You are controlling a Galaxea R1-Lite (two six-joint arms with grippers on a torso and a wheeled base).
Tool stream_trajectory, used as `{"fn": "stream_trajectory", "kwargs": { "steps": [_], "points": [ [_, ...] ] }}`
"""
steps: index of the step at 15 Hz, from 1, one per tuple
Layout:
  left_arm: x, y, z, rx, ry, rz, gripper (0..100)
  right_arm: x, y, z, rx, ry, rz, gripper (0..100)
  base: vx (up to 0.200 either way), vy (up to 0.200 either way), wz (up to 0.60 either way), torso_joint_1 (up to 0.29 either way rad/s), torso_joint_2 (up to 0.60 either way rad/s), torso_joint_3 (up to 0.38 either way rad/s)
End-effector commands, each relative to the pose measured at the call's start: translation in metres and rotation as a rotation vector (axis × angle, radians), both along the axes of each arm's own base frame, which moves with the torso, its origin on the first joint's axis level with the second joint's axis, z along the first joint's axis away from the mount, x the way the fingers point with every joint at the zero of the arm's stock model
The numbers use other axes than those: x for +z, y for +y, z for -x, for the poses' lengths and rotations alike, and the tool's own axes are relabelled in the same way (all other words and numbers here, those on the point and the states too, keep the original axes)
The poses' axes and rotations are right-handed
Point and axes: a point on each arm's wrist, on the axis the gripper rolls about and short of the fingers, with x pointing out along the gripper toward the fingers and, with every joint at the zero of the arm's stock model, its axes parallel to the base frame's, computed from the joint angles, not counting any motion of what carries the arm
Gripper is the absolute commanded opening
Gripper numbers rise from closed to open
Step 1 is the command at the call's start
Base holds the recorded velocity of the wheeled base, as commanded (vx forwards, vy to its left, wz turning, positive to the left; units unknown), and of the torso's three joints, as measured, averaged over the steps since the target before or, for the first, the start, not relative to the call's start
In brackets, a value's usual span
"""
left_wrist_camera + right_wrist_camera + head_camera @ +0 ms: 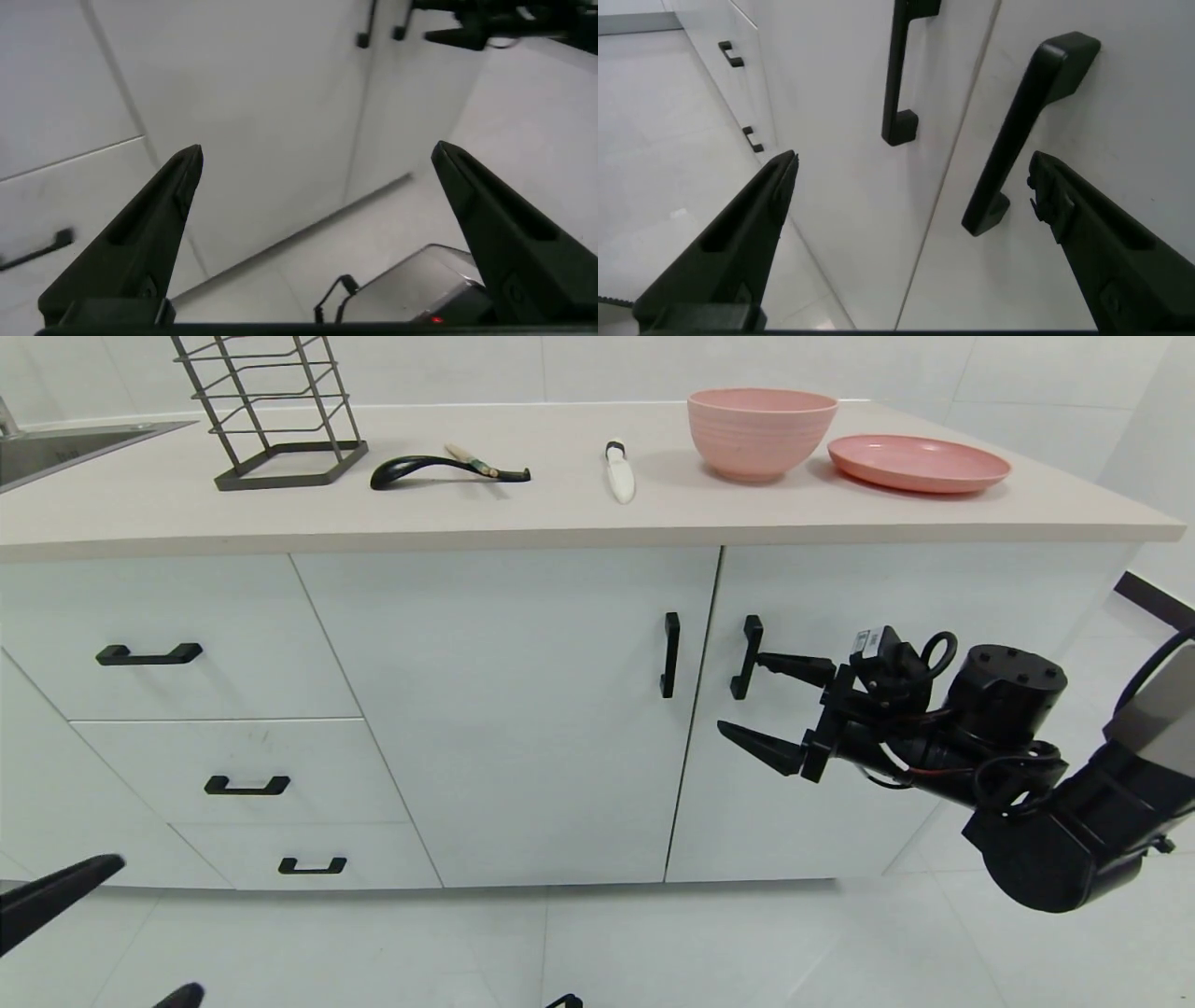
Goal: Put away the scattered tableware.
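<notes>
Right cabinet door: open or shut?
Shut. The right cabinet door lies flush with the left door, seam narrow; the right gripper is open by its handle.

Bright, diffuse overhead light. We see soft, short shadows beside the pink bowl (761, 429) and plate (918, 462) on the tabletop (560, 518), and faint reflections on the glossy floor (663, 140). Straight edges of the cabinet (504, 709) bow toward the head view's margins. The right tool (756, 705) reads as a dark silhouette.

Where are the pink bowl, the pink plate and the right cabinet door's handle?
pink bowl (761, 434), head view, on its outer wall.
pink plate (918, 462), head view, on its inner face.
right door handle (744, 672), head view, on the bar's middle.
</notes>
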Motion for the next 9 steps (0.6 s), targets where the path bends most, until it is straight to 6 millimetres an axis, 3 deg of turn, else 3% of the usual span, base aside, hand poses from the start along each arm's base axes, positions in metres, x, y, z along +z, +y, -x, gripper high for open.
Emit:
{"fn": "stream_trajectory", "kwargs": {
  "steps": [1, 8, 9],
  "points": [
    [-0.003, -0.018, -0.046, -0.205, 0.123, -0.036, 100, 0.002, 0.000, 0.001, 0.007, -0.006, 0.000, 100, 0.000, 0.000, 0.00, 0.000, 0.00, 0.000],
    [-0.012, -0.045, -0.124, -0.494, -0.053, -0.096, 100, 0.002, -0.001, 0.002, 0.011, -0.010, -0.002, 100, 0.000, 0.000, 0.00, 0.000, 0.00, 0.000],
    [-0.012, -0.045, -0.124, -0.494, -0.053, -0.096, 100, 0.002, -0.001, 0.002, 0.011, -0.010, -0.002, 100, 0.000, 0.000, 0.00, 0.000, 0.00, 0.000]
  ]
}}
